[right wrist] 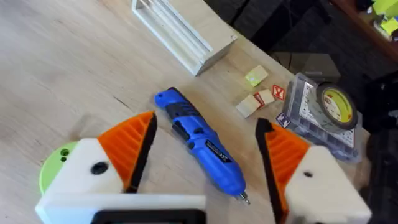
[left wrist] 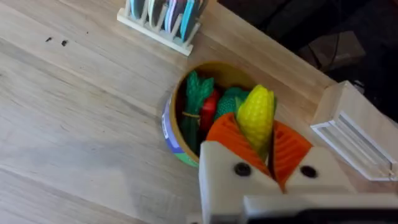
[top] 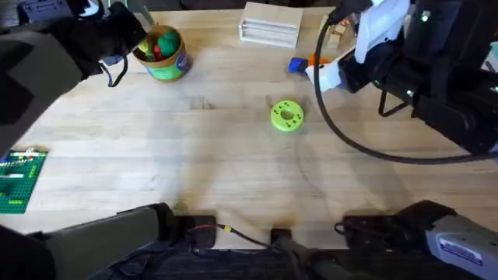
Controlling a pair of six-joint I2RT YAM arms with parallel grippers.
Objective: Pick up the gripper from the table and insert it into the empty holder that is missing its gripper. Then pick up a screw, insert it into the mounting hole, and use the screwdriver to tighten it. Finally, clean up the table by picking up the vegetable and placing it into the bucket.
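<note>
Two arms: both reach out over a pale wooden table (top: pixel 156 148), the left arm toward the far left, the right arm toward the far right.
Left gripper (left wrist: pixel 264 146): its orange ribbed pads (left wrist: pixel 292 146) are clamped on the vegetable, directly above the bucket's open mouth.
Vegetable (left wrist: pixel 256 115): a yellow toy corn cob, held upright between the pads, its tip pointing up and away from the wrist camera.
Bucket (top: pixel 163 54): a small round green pail with a yellow rim, at the far left of the table; green and red toy pieces (left wrist: pixel 208 109) already lie inside it.
Right gripper (right wrist: pixel 208 155): fingers spread wide apart, holding nothing, poised over the screwdriver.
Screwdriver (right wrist: pixel 199 140): bright blue, lying flat on the table between the right gripper's open fingers without touching them, its thin metal bit pointing toward the wrist camera.
Green disc (top: pixel 286 115): flat, with holes, near the table's middle, well apart from the bucket.
Wooden rack (top: pixel 271 23): a pale slotted block at the far edge, between the bucket and the screwdriver.
Clear box (right wrist: pixel 323 115): sits beyond the screwdriver with a roll of tape (right wrist: pixel 337 102) on it; small pale tags lie just beside it.
Green brick plate (top: pixel 19 179): at the table's left edge, near the left arm's base.
</note>
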